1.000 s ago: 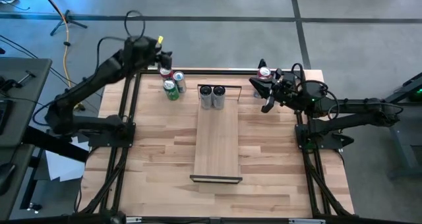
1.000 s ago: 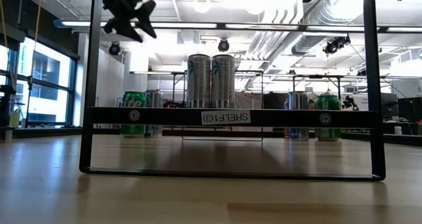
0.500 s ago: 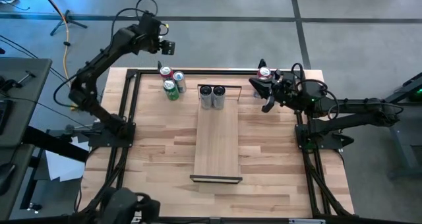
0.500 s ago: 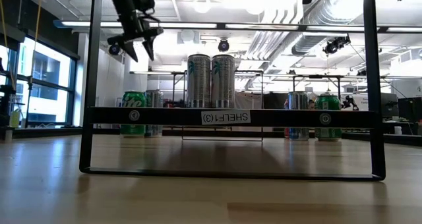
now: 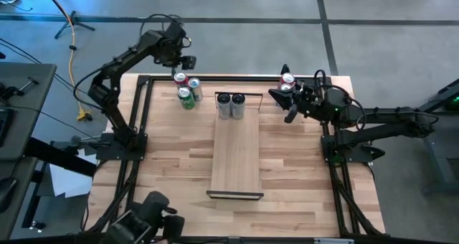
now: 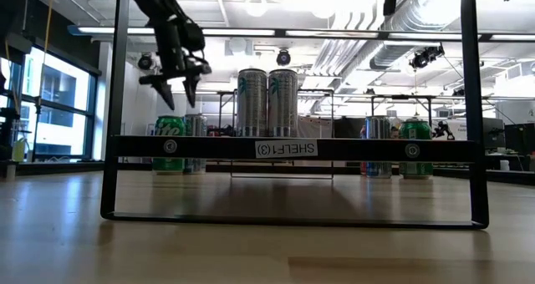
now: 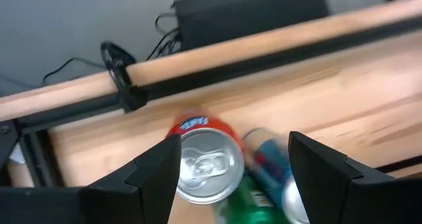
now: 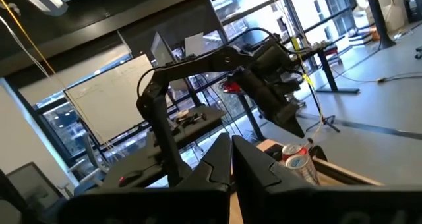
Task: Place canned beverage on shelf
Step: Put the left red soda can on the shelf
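Three cans stand together at the table's far left: a red one (image 5: 180, 79), a blue-and-silver one (image 5: 194, 87) and a green one (image 5: 186, 97). My left gripper (image 6: 177, 80) hangs open above them, fingers pointing steeply down. In its wrist view the red can's silver top (image 7: 204, 161) lies between the fingers, well below them. The shelf (image 5: 235, 154) lies in the table's middle with two tall silver cans (image 5: 231, 105) upright on its far end. My right gripper (image 5: 281, 99) is shut and held level beside a red-topped can (image 5: 288, 80) at the far right.
A dark metal frame (image 5: 143, 122) borders the tabletop. In the low view the shelf's near frame (image 6: 292, 148) crosses the picture, and a silver can (image 6: 378, 142) and a green can (image 6: 415, 146) stand behind it at the right.
My left gripper has come down toward the cans at the far left and tipped from slanting to pointing steeply down, its fingers staying apart.
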You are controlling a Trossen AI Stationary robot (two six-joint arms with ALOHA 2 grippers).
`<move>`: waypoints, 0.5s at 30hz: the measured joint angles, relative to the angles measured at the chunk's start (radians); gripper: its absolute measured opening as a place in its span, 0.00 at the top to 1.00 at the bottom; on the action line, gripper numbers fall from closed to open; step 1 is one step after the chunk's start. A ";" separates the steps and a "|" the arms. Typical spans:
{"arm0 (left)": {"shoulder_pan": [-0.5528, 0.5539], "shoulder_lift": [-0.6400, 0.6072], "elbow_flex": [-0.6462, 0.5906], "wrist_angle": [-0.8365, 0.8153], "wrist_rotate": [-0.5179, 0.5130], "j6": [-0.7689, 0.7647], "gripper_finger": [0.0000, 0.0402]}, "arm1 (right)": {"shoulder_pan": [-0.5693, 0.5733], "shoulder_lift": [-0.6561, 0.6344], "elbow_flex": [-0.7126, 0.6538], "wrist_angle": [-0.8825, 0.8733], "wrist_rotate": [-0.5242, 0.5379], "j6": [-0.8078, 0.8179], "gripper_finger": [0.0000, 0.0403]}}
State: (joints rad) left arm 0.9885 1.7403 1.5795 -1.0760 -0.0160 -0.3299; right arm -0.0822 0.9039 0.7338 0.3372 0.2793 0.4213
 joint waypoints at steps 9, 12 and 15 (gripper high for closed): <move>-0.002 0.048 0.000 -0.049 -0.038 -0.017 0.40 | 0.000 0.000 0.000 -0.004 -0.001 0.000 1.00; -0.002 0.047 0.000 -0.049 -0.074 -0.018 0.40 | 0.000 0.000 0.000 -0.004 -0.001 -0.001 1.00; -0.001 0.046 0.000 -0.065 -0.085 -0.017 0.40 | 0.000 0.000 0.000 -0.005 -0.001 -0.003 1.00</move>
State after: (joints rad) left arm 0.9871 1.7866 1.5795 -1.1413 -0.1010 -0.3467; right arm -0.0822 0.9039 0.7338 0.3326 0.2779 0.4187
